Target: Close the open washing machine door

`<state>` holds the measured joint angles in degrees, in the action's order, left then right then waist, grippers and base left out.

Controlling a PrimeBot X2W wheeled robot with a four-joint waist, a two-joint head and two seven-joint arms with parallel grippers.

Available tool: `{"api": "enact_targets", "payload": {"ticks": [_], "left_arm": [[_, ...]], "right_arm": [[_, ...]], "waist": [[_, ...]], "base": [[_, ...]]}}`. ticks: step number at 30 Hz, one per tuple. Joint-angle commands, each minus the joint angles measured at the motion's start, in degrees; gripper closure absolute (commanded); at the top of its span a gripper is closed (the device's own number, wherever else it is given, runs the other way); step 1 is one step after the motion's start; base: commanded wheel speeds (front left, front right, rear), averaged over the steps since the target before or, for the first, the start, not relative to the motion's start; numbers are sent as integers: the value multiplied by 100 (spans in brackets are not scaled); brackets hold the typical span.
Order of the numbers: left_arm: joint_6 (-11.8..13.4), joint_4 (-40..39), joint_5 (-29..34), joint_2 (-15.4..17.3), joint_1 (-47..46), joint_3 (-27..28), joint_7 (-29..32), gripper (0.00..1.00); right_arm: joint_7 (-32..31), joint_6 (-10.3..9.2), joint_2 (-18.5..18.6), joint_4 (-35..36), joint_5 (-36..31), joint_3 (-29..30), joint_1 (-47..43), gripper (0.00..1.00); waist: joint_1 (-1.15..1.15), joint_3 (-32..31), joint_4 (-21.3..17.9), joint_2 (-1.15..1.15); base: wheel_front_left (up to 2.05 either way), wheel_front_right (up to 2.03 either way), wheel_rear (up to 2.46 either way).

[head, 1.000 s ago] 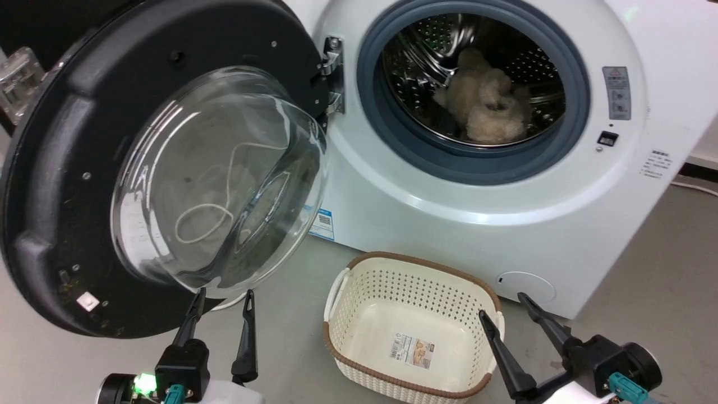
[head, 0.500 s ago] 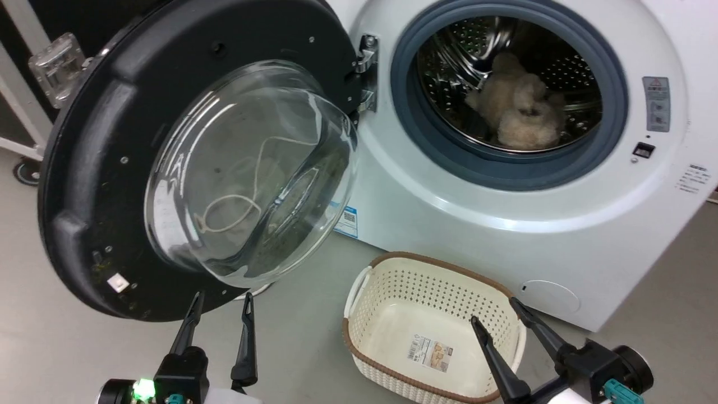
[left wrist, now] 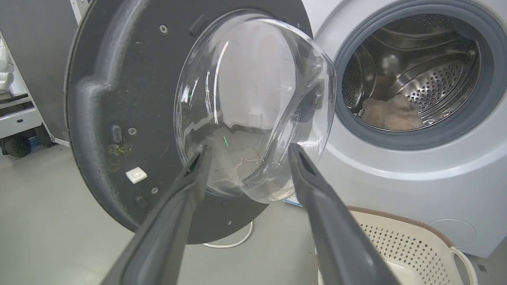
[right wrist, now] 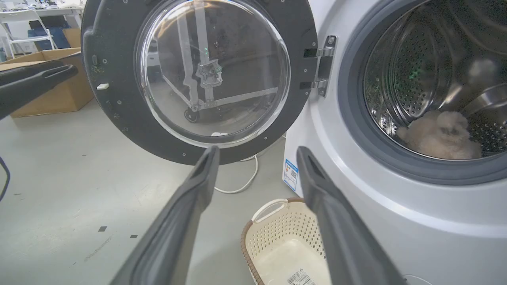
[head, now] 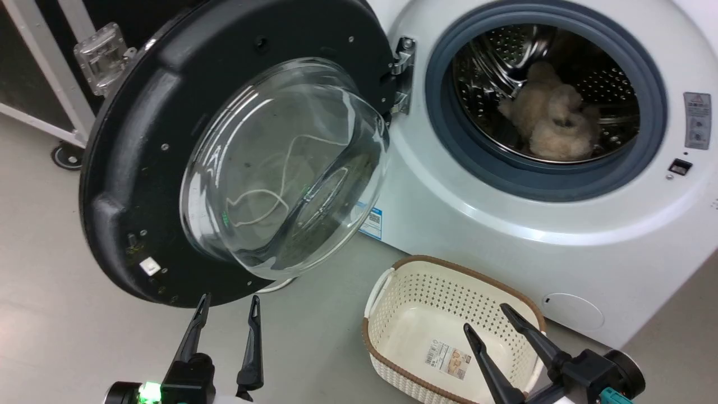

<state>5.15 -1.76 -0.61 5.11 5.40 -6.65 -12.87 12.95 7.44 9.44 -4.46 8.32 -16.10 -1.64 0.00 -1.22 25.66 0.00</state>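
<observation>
- While the large round glossy black washing machine door [head: 146,140] stands swung wide open at the left, its inner face and its bulging clear glass bowl window [head: 280,168] are turned toward the robot.
- The door hangs by a metal hinge [head: 403,62] on its right edge from the white front-loading washing machine [head: 505,235], just beside the grey rubber ring [head: 561,182] of the opening.
- Inside the perforated steel drum [head: 611,84] lies a fluffy beige bundle [head: 552,120].
- The left end effector [head: 230,298] has its two long dark fingers spread apart and grips nothing; its tips sit just under the door's lower rim, and in the left wrist view they frame the bottom of the glass bowl.
- The right end effector [head: 485,317] is likewise spread and empty, above the cream perforated laundry basket [head: 449,292] with a brown rim.
- That basket stands on the grey floor [head: 56,314], close in front of the machine.
- A blue label sticker [head: 371,223] and a small round cap [head: 572,311] sit low on the machine's front.
- A thin white cable [left wrist: 229,243] loops on the floor beneath the door.
</observation>
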Motion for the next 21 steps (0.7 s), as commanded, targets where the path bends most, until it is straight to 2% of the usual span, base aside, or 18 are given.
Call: {"api": "enact_targets", "payload": {"ticks": [1, 6, 7, 8, 9, 16, 21], "left_arm": [[46, 1, -23, 31, 69, -24, -57, 0], [67, -19, -33, 33, 93, -64, -117, 0], [62, -21, -45, 34, 100, -69, -129, 36], [48, -7, -64, 36, 107, -72, -140, 89], [8, 28, -90, 54, 110, -88, -176, 100], [-116, -611, -555, -60, -117, 307, -213, 100], [-410, -863, -1194, -48, -625, 1070, -213, 100]], "right_arm": [[49, 4, 58, -17, 71, -42, -52, 0], [109, 4, 93, -50, 120, -124, -58, 0], [121, 4, 96, -52, 132, -132, -57, 0], [133, 4, 99, -55, 143, -141, -58, 0], [168, 4, 118, -66, 169, -173, -83, 0], [205, 5, 132, 2, 179, -20, -282, 0], [205, 5, 243, 69, 161, -49, -261, 0]], "waist": [[0, -4, 36, 0], [0, -24, 143, 0], [0, -25, 166, 0], [0, -26, 189, 0], [0, -27, 260, 0], [0, 33, 335, 0], [0, 253, 80, 0]], "base": [[0, 0, 0], [0, 0, 0], [0, 0, 0], [0, 0, 0], [0, 0, 0], [0, 0, 0], [0, 0, 0]]}}
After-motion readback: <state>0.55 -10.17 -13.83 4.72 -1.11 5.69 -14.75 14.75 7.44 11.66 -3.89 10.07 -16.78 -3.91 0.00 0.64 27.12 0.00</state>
